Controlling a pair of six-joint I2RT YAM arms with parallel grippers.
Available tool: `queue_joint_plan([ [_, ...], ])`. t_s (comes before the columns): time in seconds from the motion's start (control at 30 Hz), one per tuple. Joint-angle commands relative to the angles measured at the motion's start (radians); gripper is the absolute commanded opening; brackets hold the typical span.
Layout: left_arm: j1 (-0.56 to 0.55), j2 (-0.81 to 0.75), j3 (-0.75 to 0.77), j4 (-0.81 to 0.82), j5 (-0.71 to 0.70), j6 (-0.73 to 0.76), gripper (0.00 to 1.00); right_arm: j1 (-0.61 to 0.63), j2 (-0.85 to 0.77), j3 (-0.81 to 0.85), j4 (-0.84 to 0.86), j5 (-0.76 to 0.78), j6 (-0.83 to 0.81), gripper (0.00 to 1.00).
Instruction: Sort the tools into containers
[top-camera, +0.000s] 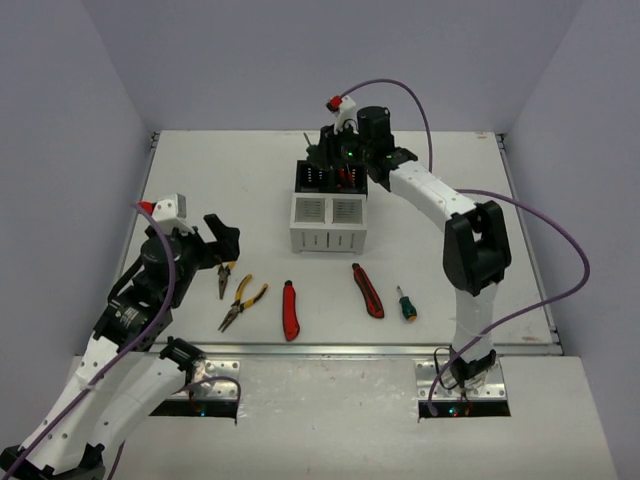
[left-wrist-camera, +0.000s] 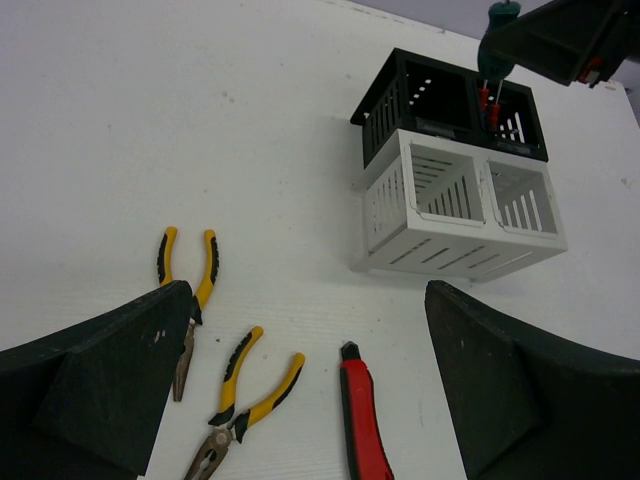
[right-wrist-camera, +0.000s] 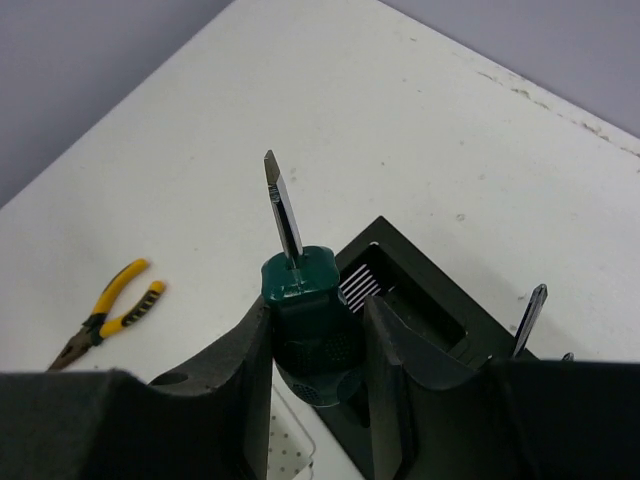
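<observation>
Over the black box (right-wrist-camera: 400, 265), grips a green screwdriver (right-wrist-camera: 305, 300) in the part-closed right gripper (right-wrist-camera: 315, 330), blade upward; hides the handle's lower end. Leaves the left gripper (left-wrist-camera: 308, 300) spread wide, empty, near pliers (left-wrist-camera: 240, 368).

The pliers (top-camera: 238, 307) are yellow-and-black, the knives (top-camera: 290, 311) red-and-black, the screwdriver (right-wrist-camera: 305, 325) green.

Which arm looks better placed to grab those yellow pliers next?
Probably the left: the left tool hangs open high up near the yellow pliers, while the right tool is shut on a green screwdriver over the black box.
</observation>
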Motion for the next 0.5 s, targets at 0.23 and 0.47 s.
queue_joint_plan([
  [0.23, -0.007, -0.011, 0.016, 0.036, 0.005, 0.006, 1.0, 0.036, 0.104, 0.152, -0.104, 0.113, -0.097, 0.11],
  [0.47, -0.009, -0.053, 0.01, 0.043, 0.003, 0.006, 1.0, 0.055, 0.08, 0.19, -0.17, 0.11, -0.111, 0.78],
])
